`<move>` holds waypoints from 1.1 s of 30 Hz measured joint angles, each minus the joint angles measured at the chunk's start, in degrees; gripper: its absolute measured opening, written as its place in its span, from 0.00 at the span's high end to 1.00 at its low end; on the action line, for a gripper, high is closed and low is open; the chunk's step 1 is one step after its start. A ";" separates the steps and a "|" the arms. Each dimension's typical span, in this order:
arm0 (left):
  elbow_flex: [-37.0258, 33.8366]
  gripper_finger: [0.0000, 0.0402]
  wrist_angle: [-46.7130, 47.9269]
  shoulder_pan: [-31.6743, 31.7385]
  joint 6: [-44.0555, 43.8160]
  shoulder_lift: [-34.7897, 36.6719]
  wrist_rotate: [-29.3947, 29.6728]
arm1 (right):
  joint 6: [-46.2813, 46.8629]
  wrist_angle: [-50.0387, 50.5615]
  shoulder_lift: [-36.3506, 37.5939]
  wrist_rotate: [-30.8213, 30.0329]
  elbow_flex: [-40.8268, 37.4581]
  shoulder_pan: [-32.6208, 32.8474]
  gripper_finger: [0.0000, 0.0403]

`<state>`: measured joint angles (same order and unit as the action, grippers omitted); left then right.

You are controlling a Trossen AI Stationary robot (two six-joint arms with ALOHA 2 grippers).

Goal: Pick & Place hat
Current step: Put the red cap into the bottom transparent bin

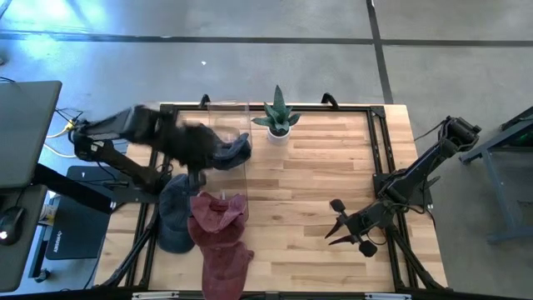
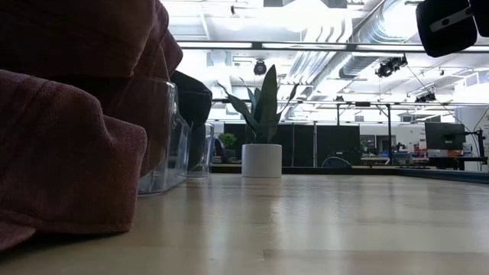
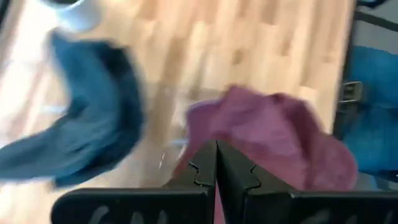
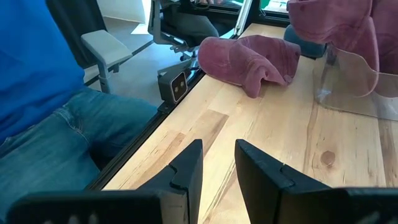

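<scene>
A wooden table (image 1: 316, 208) seen from above, with a dark robot arm at each side. On its left half stands a clear bin (image 1: 229, 158), open-topped and see-through. Several hats lie around it: a maroon hat (image 1: 218, 214) draped on the bin's near edge, a second maroon hat (image 1: 225, 265) at the table's front edge, and a grey-blue hat (image 1: 175, 218) just left of them. A dark blue hat (image 1: 229, 152) hangs over the bin's far part, right beside the left gripper (image 1: 193, 143), which is blurred. Its fingers are pressed together, and in its wrist view nothing shows between them; the blue hat appears off to one side, so it is probably already let go, though the blur makes this uncertain. The right gripper (image 1: 343, 225) waits over the table's right front, fingers partly apart and holding nothing. A small potted plant (image 1: 277, 117) stands at the back edge. Judged from this, two hats look placed at the bin, while the maroon hat at the front edge and the grey-blue one seem left to move.
</scene>
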<state>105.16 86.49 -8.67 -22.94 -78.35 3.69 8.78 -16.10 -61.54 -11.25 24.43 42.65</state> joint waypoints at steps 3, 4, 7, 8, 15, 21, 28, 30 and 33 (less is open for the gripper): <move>-1.98 1.00 -5.59 -10.21 -5.55 -1.54 4.32 | 0.04 -0.02 0.00 0.00 0.00 0.02 0.78; -2.50 1.00 -7.02 -13.49 -6.98 -2.42 5.30 | 0.02 0.00 0.00 0.00 0.00 0.01 0.78; -2.79 1.00 -10.76 -22.55 -10.68 -6.45 8.01 | -0.13 -0.10 0.00 0.00 0.00 0.00 0.78; -2.79 1.00 -11.92 -25.16 -12.03 -8.16 8.84 | -0.64 -0.40 0.00 -0.02 0.00 0.00 0.78; -2.81 1.00 -20.15 -35.84 -27.43 -20.95 4.82 | -1.45 -10.37 -2.86 -4.70 0.02 -1.04 0.78; -2.81 1.00 -23.10 -43.02 -49.97 -29.19 -2.32 | 1.15 -16.66 -14.97 -2.12 4.65 -3.63 0.78; -2.80 1.00 -23.71 -51.83 -70.10 -34.82 3.36 | 2.00 -11.89 -31.99 1.09 20.22 -4.84 0.70; -2.80 1.00 -23.59 -53.99 -73.33 -36.02 6.89 | 3.36 -10.04 -36.75 0.99 25.31 -4.92 0.66; -2.79 1.00 -23.57 -56.22 -75.78 -37.97 11.85 | 6.62 -6.75 -43.25 -1.57 32.84 -5.44 0.60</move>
<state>102.37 62.92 -64.89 -98.72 -116.33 15.54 15.40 -22.85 -104.79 -12.82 57.26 37.22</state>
